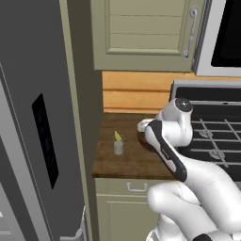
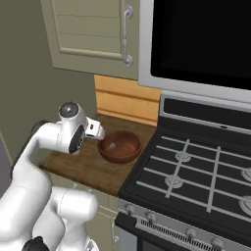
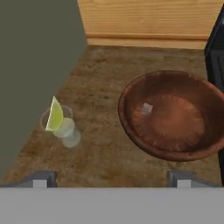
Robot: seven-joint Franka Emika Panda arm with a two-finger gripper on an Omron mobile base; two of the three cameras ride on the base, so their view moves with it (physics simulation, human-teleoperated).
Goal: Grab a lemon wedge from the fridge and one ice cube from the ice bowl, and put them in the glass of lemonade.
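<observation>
The glass of lemonade (image 3: pixel 62 130) stands on the dark wooden counter (image 3: pixel 105 87), close to the grey wall at the left. The lemon wedge (image 3: pixel 54 115) sits upright in it, its point above the rim. To the right is the reddish-brown ice bowl (image 3: pixel 175 144) with one ice cube (image 3: pixel 146 108) on its floor. My gripper (image 3: pixel 112 179) hovers above the counter's near part, between glass and bowl, open with nothing between its fingertips (image 3: pixel 41 179). The left base view shows the glass (image 1: pixel 118 147), the wedge (image 1: pixel 117 137) and the steel fridge (image 1: pixel 23 164) with a door open. The bowl (image 2: pixel 120 147) also appears in the right base view.
A black stove (image 2: pixel 196 181) borders the counter right of the bowl, with a microwave (image 2: pixel 206 39) above it. Beige upper cabinets (image 1: pixel 141 33) hang over the counter and a wooden backsplash (image 3: pixel 144 22) closes the back. A drawer (image 1: pixel 136 187) sits under the counter's front edge.
</observation>
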